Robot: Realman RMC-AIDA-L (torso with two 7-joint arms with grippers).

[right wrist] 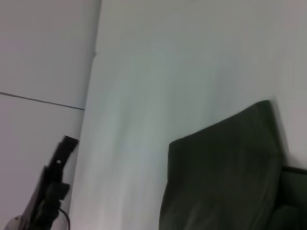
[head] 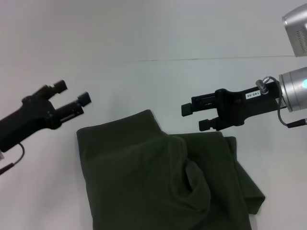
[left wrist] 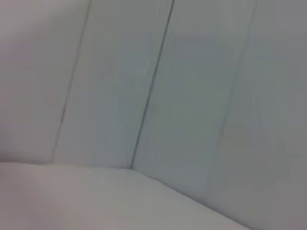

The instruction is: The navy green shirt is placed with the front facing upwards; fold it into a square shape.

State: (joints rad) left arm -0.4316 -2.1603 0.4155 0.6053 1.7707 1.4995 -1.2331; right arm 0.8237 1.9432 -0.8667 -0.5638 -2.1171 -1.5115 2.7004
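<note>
The dark olive green shirt lies in a folded, rumpled heap on the white table, near the front edge of the head view; its print and collar are hidden. My left gripper hovers open above the table, just off the shirt's far left corner, holding nothing. On the other side, my right gripper hangs open over the shirt's far right part, also with nothing in it. The right wrist view shows the shirt and, farther off, the left gripper. Only white surfaces show in the left wrist view.
The white table stretches beyond the shirt to a thin seam line at the back. White wall panels fill the left wrist view.
</note>
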